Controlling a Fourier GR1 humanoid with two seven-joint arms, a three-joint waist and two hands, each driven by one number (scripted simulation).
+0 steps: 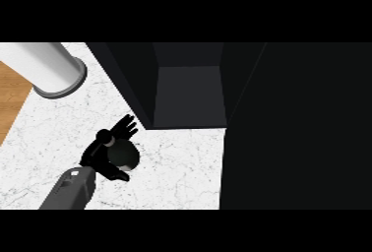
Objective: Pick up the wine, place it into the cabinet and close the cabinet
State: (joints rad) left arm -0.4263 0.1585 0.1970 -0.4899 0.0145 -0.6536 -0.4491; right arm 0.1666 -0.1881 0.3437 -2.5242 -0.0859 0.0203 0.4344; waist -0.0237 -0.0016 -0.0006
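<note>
The wine bottle (pixel 126 154) shows as a dark round shape from above, standing on the white marble counter (pixel 181 167). My left hand (pixel 100 146) is right against its left side. The fingers (pixel 126 126) point straight up and to the right, past the bottle, and the thumb (pixel 117 174) lies just below it. The fingers are not curled round the bottle. The dark cabinet (pixel 189 93) stands open just up and right of the hand, with its grey inside showing. Its black door (pixel 298 123) fills the right side of the view. My right hand does not show.
A white cylinder with a grey rim (pixel 52 69) lies at the upper left. A strip of wooden floor (pixel 11 98) runs beyond the counter's left edge. Bare marble lies between the hand and the cabinet's front.
</note>
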